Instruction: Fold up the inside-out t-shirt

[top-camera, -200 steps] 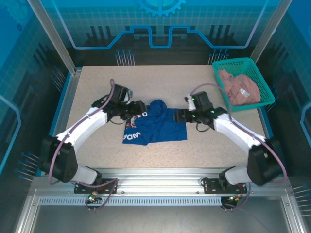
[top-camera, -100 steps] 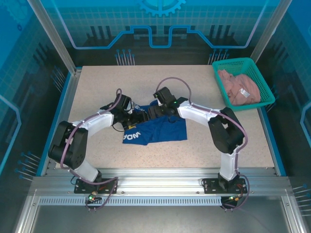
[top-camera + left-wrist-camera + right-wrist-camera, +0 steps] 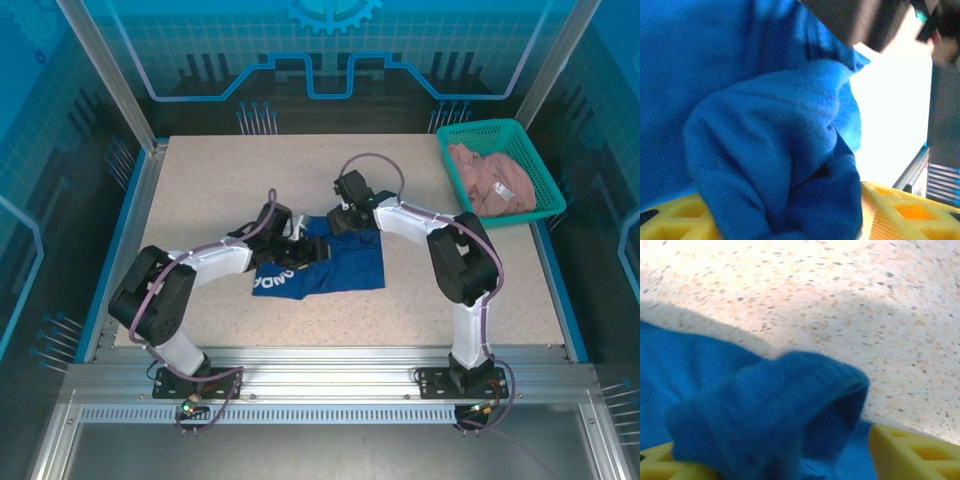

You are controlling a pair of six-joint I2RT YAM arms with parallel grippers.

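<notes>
Shirt (image 3: 345,265) lies crumpled at the centre of the top view, mid-bench (image 3: 220,180). Its lower left corner shows pale letters (image 3: 283,278). My left arm (image 3: 215,258) and right arm (image 3: 410,218) both reach in over the shirt's upper edge and cover it, so I cannot make out the neck or sleeves. From above, my left jaws and right jaws are lost among the arm links and blue cloth.

In my left wrist view, the yellow left pads (image 3: 912,210) sit at the bottom corners, cut off by the frame, with a thick blue fold (image 3: 780,150) bunched between them and touching both. The jaws stand apart around it, but I cannot tell whether they pinch it. A dark blurred shape crosses the top right of that view.

In my right wrist view, the right pads (image 3: 910,450) are also apart at the bottom corners. A soft, out-of-focus roll of hem (image 3: 775,410) rises between them over the speckled bench. I cannot tell whether it is gripped.

At the upper right of the top view, a green basket (image 3: 455,135) holds a pinkish garment (image 3: 490,180).
</notes>
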